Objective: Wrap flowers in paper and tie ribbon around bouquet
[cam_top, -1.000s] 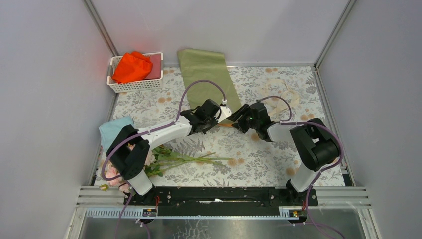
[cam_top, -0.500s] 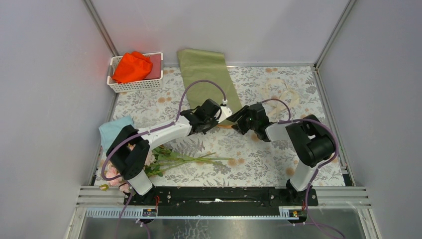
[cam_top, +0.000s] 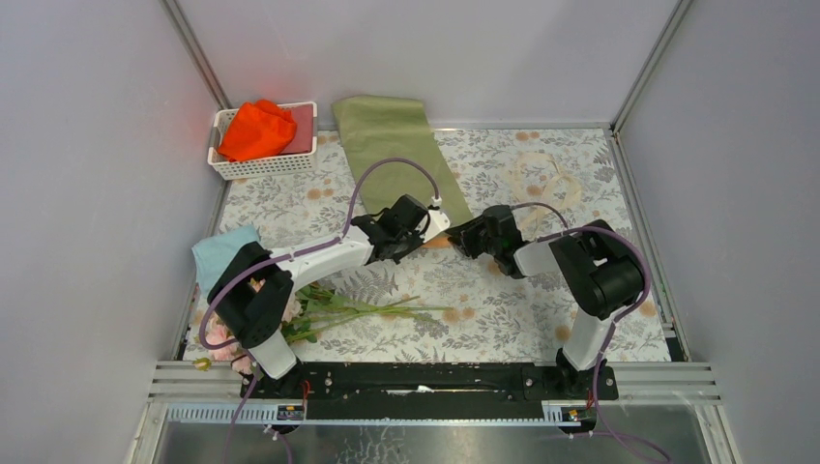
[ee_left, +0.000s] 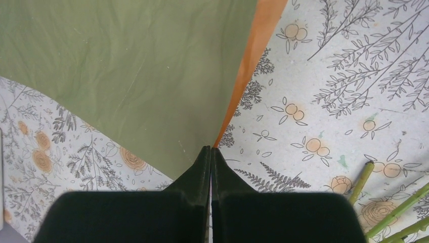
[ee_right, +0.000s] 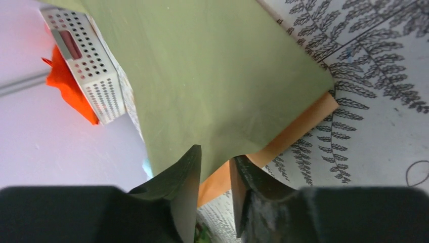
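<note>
Left gripper (ee_left: 211,149): jaws clenched tight on the near corner of the paper (ee_left: 126,66), olive face up, peach underside peeking out. Right gripper (ee_right: 215,154) is just beside it, jaws apart, straddling that same edge, not clamped yet. The flowers (cam_top: 338,309) lie well apart from the paper, toward the arm bases. This looks like laying out the sheet; next, the right needs a firm pinch.

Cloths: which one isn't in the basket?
The light blue cloth: it lies on the table, at its left edge. The orange-red cloth is heaped in the white basket.
</note>
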`<action>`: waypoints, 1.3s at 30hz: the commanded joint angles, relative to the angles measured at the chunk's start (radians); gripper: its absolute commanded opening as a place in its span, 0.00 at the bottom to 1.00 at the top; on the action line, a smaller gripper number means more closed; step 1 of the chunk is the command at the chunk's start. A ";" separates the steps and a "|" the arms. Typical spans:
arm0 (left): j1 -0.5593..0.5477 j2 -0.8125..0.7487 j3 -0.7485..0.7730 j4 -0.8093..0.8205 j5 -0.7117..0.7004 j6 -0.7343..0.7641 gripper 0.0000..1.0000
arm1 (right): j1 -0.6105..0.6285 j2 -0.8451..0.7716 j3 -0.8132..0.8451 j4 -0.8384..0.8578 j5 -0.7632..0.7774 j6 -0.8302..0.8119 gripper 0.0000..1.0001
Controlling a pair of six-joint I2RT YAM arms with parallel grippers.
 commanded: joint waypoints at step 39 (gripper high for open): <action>0.944 -0.123 0.110 -0.164 0.689 -0.310 0.99 | 0.865 -0.077 0.407 -0.258 0.360 -1.731 0.00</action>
